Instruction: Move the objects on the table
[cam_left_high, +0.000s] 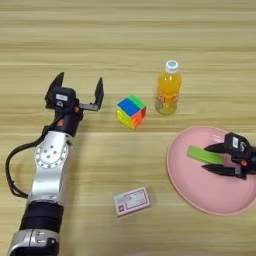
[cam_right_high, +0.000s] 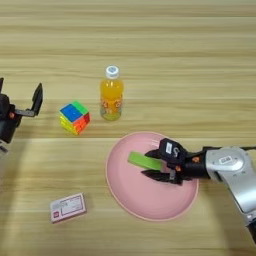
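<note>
A flat green block (cam_right_high: 144, 160) lies on the pink plate (cam_right_high: 145, 200). My right gripper (cam_right_high: 147, 163) reaches in from the right, low over the plate and open, with the block's right end between its spread fingers. A multicoloured puzzle cube (cam_left_high: 131, 111) stands on the table (cam_left_high: 125, 40) left of a small orange-juice bottle (cam_left_high: 168, 90) with a white cap. A red-and-white card box (cam_left_high: 132, 201) lies flat nearer the front. My left gripper (cam_left_high: 79, 89) is open, just left of the cube, with nothing between its fingers.
The plate sits at the right, in front of the bottle. My left arm (cam_left_high: 50, 160) runs from the bottom left corner up to its gripper. The right forearm (cam_right_high: 235, 172) enters from the right edge.
</note>
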